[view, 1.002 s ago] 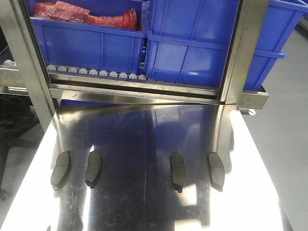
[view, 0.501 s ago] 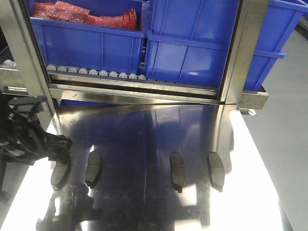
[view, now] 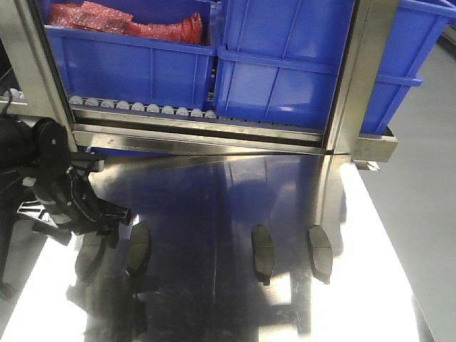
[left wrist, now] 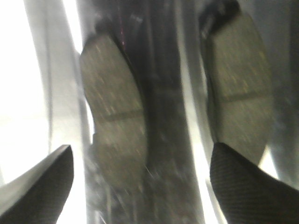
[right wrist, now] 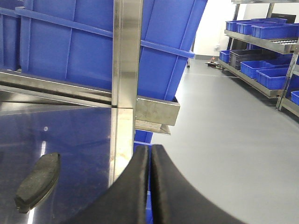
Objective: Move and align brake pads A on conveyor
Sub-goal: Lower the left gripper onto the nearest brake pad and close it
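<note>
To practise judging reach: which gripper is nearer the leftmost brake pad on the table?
Left. The left gripper hovers over the leftmost brake pad; the right gripper sits by the table's right edge.

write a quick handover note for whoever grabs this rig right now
Pads: all four flat dark grey oblong brake pads lie in a rough row on the shiny steel table.
Left gripper: open and empty, low over the two leftmost pads, gripping neither.
Right gripper: shut and empty, near the table's right side.
Done: no pad has been picked up. A roller conveyor shows under the blue bins.
Left: grasp each pad, carry it to the conveyor and line the four up there.
</note>
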Tool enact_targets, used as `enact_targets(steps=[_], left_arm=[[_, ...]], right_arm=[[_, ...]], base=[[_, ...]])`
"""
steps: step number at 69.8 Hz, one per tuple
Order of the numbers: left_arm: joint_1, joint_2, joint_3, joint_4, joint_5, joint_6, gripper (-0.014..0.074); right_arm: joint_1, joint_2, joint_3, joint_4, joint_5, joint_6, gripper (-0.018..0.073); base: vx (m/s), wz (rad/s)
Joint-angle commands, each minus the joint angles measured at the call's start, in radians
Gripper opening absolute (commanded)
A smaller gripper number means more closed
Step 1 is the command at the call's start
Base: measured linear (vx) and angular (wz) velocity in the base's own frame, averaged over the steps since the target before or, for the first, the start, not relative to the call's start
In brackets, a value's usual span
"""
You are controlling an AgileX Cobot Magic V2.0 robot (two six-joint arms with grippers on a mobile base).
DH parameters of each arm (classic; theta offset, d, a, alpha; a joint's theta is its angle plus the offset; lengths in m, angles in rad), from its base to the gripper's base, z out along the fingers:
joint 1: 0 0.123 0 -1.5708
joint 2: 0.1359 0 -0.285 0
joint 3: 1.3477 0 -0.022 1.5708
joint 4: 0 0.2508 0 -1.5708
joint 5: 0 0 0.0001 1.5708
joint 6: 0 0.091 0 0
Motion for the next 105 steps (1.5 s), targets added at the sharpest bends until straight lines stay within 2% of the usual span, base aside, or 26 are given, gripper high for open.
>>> enact_targets(steps=[1, 20, 42, 63, 74, 94, 105], left_arm=[[-0.006, -0.011, -0.06, 0.02, 0.021, -0.015, 0.0575], [-0.006, 0.059, -0.078, 0.036, 0.025, -0.041, 0.0575], [0.002, 0.064, -0.078, 0.036, -0.03, -0.047, 0.0575], [0.002, 0.088, -0.078, 0.036, -0.035, -0.06, 0.0573], [0.002, 0.091, -0.078, 0.036, -0.032, -0.06, 0.0542], [0.002, 0.083, -0.078, 0.018, -0.016, -0.061, 0.0407], [0.002, 0.083, -0.078, 0.018, 0.006, -0.061, 0.0396]], right_arm=[[-0.005, -0.01, 0.005, -0.007, -0.074, -0.004, -0.0003], [-0.005, -0.01, 0.005, -0.007, -0.074, -0.004, -0.0003], [-0.005, -0.01, 0.005, -0.007, -0.074, -0.004, -0.0003], [-0.005, -0.01, 0.005, -0.007, -0.074, -0.004, -0.0003], [-0.005, -0.01, 0.005, -0.007, -0.074, -0.004, -0.0003], [-0.005, -0.01, 0.005, -0.007, -0.074, -0.004, -0.0003], [-0.005, -0.01, 0.005, -0.007, -0.074, -0.004, -0.0003]], base=[[0.0, 0.0], [0.0, 0.0], [0.0, 0.0], [0.0, 0.0], [0.0, 0.0], [0.0, 0.0], [0.0, 0.0]])
